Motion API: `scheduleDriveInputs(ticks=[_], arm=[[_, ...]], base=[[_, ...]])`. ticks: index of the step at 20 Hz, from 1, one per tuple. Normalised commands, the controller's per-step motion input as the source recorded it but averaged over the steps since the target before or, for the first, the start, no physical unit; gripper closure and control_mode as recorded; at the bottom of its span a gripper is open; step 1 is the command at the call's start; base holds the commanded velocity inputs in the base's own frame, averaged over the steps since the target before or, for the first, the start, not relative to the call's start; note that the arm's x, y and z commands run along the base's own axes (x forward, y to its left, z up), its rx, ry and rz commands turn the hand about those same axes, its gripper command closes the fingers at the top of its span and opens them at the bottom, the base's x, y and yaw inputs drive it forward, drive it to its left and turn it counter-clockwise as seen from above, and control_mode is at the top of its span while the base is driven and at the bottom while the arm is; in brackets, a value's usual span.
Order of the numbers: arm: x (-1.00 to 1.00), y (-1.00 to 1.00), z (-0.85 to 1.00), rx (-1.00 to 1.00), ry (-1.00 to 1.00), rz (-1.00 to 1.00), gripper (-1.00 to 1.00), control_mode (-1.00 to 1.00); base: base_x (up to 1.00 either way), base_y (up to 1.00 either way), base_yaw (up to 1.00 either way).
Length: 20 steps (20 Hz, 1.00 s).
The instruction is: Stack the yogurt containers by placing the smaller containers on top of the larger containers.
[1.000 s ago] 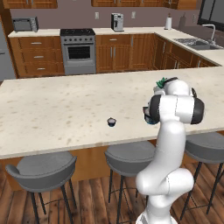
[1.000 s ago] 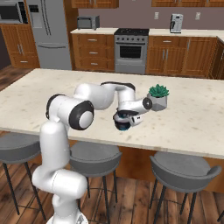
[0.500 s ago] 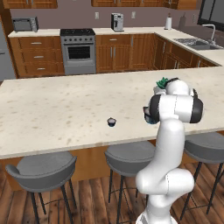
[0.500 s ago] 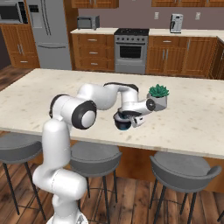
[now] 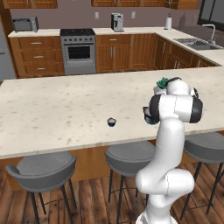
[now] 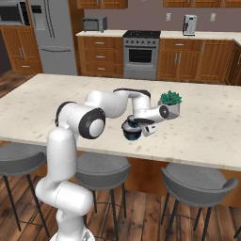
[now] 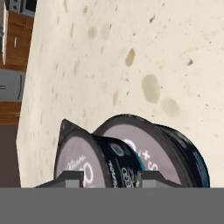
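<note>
Simulated kitchen island, stacking in progress. Over the last second the arm has hardly moved: in the right base view the hand remains just in front of the potted plant (image 6: 170, 99), toward the stool side of the counter (image 6: 207, 132). Its jaws have finished closing, so the gripper (image 7: 111, 177) is now pinched on the mid-sized cup (image 7: 81, 159), one fingertip at each side of its dark wall. This probably marks a grasp just completed, or a placement not yet released. The held cup lies against the widest cup (image 7: 168, 151), overlapping its pale top, but whether it already rests on that top cannot be told. The mid-sized cup is navy-black with a pale grey lid bearing faint lettering, a pointed pull tab at one corner and white print on its side. It appears rolled in the hand view. The widest cup, directly beside it near the plant, shows the same pale lid and a bluish lower edge. The tiniest cup (image 5: 112, 122) stands alone, well apart from the plant along the counter, still unstacked.
</note>
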Motion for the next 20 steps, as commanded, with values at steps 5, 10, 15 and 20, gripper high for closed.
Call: scheduleDriveInputs(ticks=[5,10,15,20], arm=[[0.00,0.00,0.00,0.00,0.00,0.02,-1.00,-1.00],[0.00,0.00,0.00,0.00,0.00,0.02,-1.00,-1.00],[-0.01,0.00,0.00,0.00,0.00,0.02,-1.00,-1.00],[-0.40,0.00,0.28,0.00,-0.01,0.01,-1.00,-1.00]], base=[[0.00,0.00,0.00],[0.00,0.00,0.00],[0.00,0.00,0.00],[0.00,0.00,0.00]])
